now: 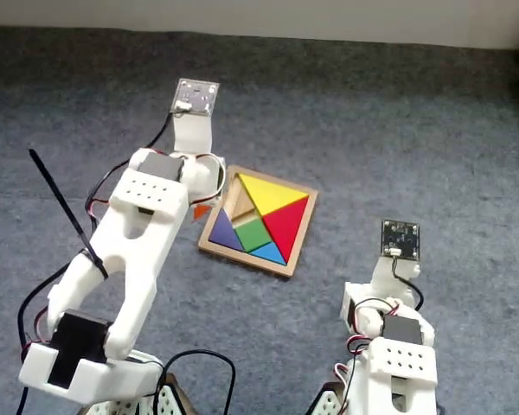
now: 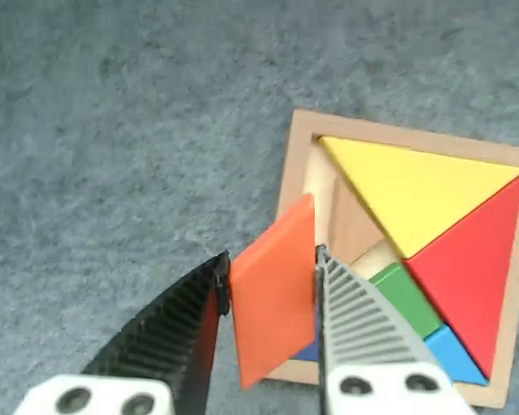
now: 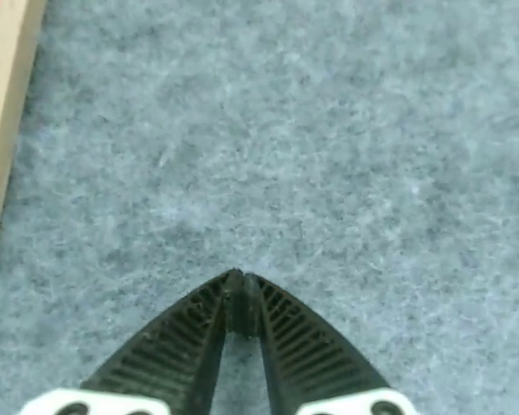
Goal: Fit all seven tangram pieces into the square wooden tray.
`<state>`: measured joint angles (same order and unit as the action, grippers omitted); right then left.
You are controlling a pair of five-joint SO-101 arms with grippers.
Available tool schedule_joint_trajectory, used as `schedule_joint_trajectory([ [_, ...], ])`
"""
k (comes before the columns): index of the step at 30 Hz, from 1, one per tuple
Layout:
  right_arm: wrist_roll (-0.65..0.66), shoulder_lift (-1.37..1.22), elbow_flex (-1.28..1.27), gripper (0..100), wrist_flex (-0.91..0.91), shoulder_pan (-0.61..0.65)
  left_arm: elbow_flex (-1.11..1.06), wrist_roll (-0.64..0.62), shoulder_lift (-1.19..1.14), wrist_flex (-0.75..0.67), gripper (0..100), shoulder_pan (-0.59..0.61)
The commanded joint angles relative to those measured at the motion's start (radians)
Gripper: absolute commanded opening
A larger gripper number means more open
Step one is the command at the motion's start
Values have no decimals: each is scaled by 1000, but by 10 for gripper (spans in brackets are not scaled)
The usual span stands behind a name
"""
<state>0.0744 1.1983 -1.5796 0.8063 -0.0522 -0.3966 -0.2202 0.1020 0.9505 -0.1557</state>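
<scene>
Left gripper (image 2: 272,259) is clamping the flat orange parallelogram piece (image 2: 272,303) and holding it tilted over the rim of the square wooden tray (image 2: 298,173). Right gripper (image 3: 238,281) is sitting pinched together, empty, over grey carpet (image 3: 329,130) near the tray.

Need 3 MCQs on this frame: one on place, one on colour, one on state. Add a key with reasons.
1. Where is the orange parallelogram tangram piece?
A) seated in the square wooden tray
B) between the left gripper's jaws
C) lying on the grey carpet

2. What colour is the square piece in the tray?
A) green
B) yellow
C) red

3. The right gripper's jaws are:
A) wide open
B) shut on a blue piece
C) shut, empty

Key: 1 B, the jaws clamp its two sides by the tray's rim. 2 A, it shows green beside the red triangle. 3 C, the tips meet over carpet.
</scene>
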Motion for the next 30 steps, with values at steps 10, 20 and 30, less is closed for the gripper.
schedule_joint_trajectory([
  [10,11,16,8,5,4,-16,303,8,-358,-109,60,-64],
  [20,11,16,8,5,-1,-15,499,8,-547,28,60,-110],
  [30,11,16,8,5,-1,-16,581,-92,-596,157,148,-127],
])
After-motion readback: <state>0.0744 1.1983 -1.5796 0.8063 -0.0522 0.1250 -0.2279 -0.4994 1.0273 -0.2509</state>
